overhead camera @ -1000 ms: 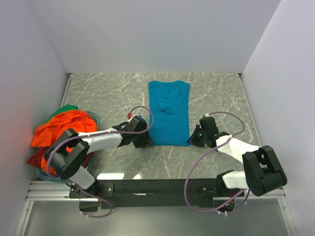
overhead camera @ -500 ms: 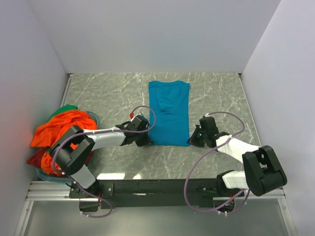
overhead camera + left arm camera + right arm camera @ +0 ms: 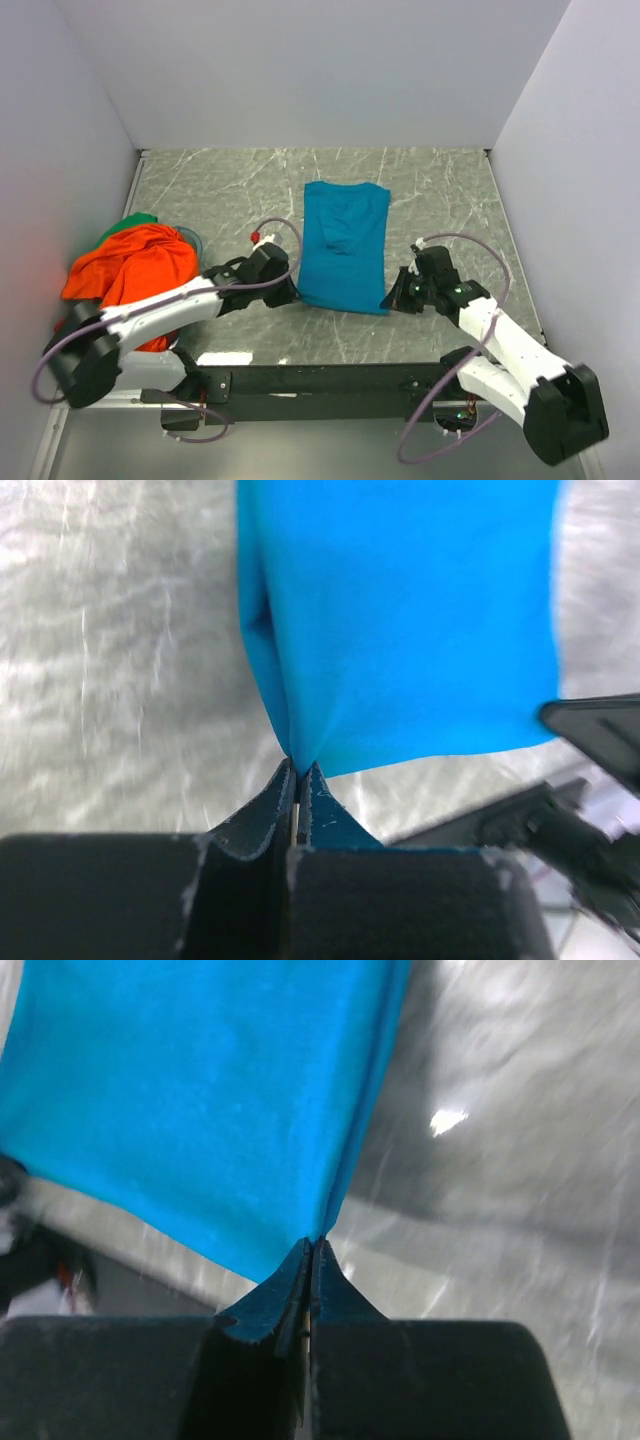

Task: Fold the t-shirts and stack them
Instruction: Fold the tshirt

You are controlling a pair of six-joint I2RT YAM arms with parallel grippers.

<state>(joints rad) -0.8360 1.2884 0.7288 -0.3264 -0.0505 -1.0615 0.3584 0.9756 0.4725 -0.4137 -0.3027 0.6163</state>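
Note:
The teal blue t-shirt [image 3: 343,245], folded into a long strip, lies mid-table with its near end raised. My left gripper [image 3: 291,296] is shut on its near left corner; in the left wrist view the cloth [image 3: 400,620] hangs from the closed jaws of that gripper [image 3: 299,770]. My right gripper [image 3: 393,300] is shut on the near right corner; the right wrist view shows the cloth [image 3: 200,1110] pinched in that gripper [image 3: 312,1248]. An orange t-shirt [image 3: 130,260] tops a pile at the left, over a green one [image 3: 135,222] and a red one [image 3: 75,322].
The pile sits in a round clear basket [image 3: 192,240] by the left wall. White walls close in the marble table [image 3: 220,190] at the left, back and right. A black rail [image 3: 320,380] runs along the near edge.
Both grippers have pulled back toward the near edge with the shirt's bottom corners, lifting that hem off the table. The shirt has slid slightly nearer and now sits a little skewed.

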